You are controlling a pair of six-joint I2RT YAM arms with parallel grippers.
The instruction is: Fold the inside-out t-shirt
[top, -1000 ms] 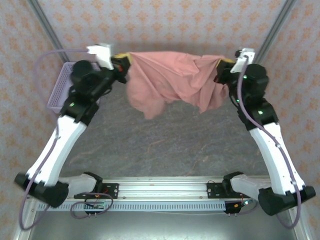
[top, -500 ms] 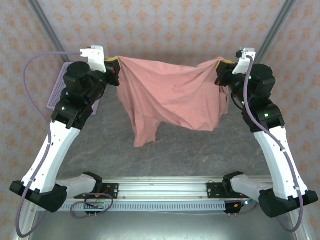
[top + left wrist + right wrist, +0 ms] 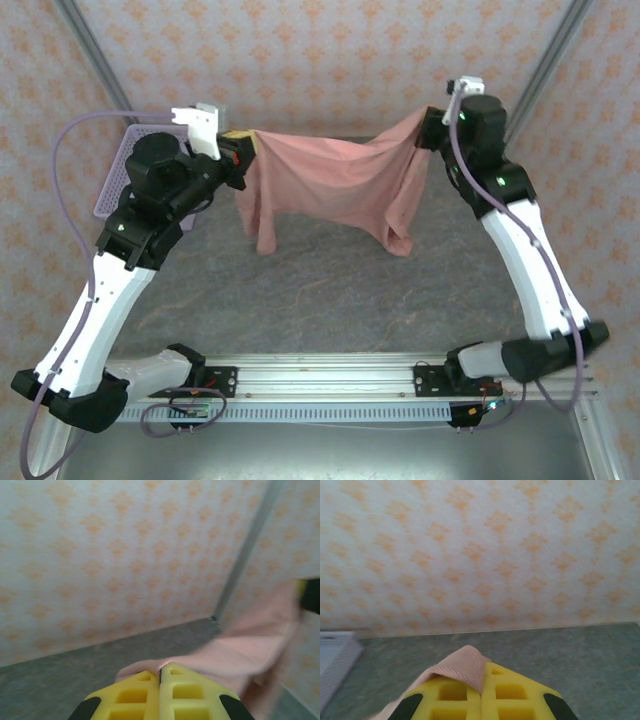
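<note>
Here, t-shirt (image 3: 330, 185): I see it hanging above the table (image 3: 330, 300), strung between the grippers.
Left gripper (image 3: 243, 150): clamped on one upper corner.
Right gripper (image 3: 428, 128): clamped on the other.
Risk: I judge a thin pinch could slip; the bunched hem may crease.

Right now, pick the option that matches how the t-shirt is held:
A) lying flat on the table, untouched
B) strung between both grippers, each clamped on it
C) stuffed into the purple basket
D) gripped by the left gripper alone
B: the inside-out t-shirt hangs spread between the left gripper and the right gripper, and each of them is shut on the shirt's upper edge.
</note>
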